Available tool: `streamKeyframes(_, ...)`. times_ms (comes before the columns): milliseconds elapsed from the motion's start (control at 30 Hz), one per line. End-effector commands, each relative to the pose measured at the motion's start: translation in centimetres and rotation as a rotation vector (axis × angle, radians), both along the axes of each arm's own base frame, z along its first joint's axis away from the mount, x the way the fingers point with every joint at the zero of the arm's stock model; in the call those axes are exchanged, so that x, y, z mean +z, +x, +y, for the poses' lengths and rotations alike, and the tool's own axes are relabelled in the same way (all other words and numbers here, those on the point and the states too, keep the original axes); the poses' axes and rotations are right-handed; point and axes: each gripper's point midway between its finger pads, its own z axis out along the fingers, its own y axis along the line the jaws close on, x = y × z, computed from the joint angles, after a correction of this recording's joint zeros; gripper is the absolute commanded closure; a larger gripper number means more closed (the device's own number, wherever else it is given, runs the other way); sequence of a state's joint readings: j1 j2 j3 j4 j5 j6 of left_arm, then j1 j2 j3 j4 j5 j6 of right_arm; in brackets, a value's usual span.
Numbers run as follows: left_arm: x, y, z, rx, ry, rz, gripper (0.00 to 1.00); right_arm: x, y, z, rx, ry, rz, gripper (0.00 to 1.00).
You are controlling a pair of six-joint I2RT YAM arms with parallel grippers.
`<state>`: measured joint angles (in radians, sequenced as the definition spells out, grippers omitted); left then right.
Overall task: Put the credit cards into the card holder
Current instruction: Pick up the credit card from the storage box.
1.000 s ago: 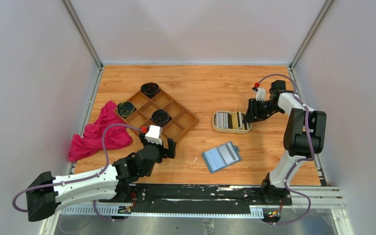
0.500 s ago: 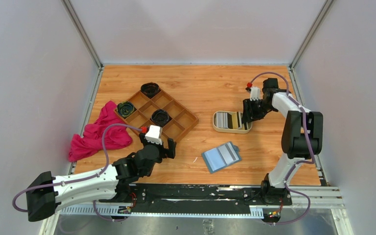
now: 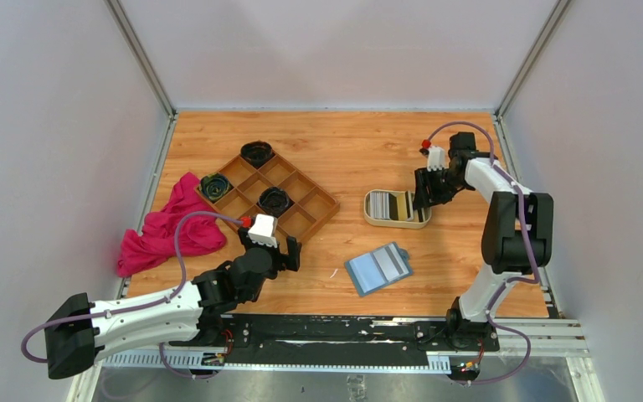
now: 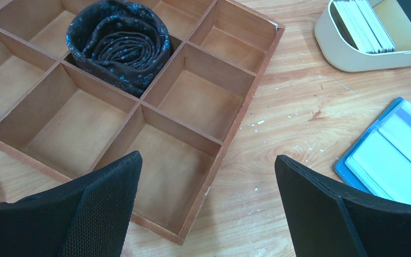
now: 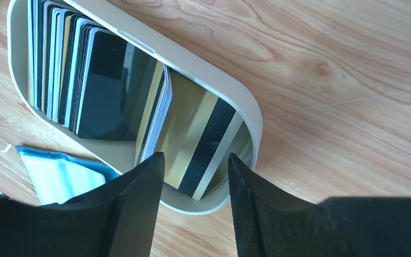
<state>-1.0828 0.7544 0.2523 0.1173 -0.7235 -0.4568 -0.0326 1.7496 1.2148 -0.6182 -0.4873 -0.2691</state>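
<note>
The credit cards (image 3: 392, 204) stand in a row inside a cream oval tray (image 3: 368, 217). In the right wrist view they are whitish and dark cards (image 5: 85, 80), with a gold card with a black stripe (image 5: 198, 139) leaning at the tray's end. The teal card holder (image 3: 378, 268) lies open on the table in front of the tray; it also shows in the right wrist view (image 5: 59, 174) and the left wrist view (image 4: 390, 155). My right gripper (image 3: 423, 201) (image 5: 195, 158) is open and empty above the tray's right end. My left gripper (image 3: 283, 251) (image 4: 208, 158) is open and empty, left of the holder.
A brown wooden compartment tray (image 3: 301, 222) (image 4: 230, 134) holds three rolled dark ties (image 4: 118, 43) at left centre. A pink cloth (image 3: 167, 228) lies at the left edge. The cream tray's rim (image 5: 246, 107) (image 4: 342, 59) stands proud of the table.
My right gripper has shifted slightly left and back, over the right end of the cream tray. The left arm has not moved.
</note>
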Motion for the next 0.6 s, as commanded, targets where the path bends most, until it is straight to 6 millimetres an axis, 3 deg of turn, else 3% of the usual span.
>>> streamKeyframes(0, 0.5, 0.4, 0.6, 0.045, -0.019, -0.015, 0.00, -1.4, -0.5, -0.5, 0.011, -0.048, 0.045, 0.48)
streamKeyframes(267, 0.5, 0.4, 0.7, 0.047, -0.020, -0.016, 0.00, -1.6, -0.8, 0.3, 0.022, -0.006, 0.073, 0.48)
streamKeyframes(567, 0.5, 0.4, 0.7, 0.047, -0.019, -0.016, 0.00, 1.3, -1.0, 3.1, 0.068, 0.170, 0.010, 0.55)
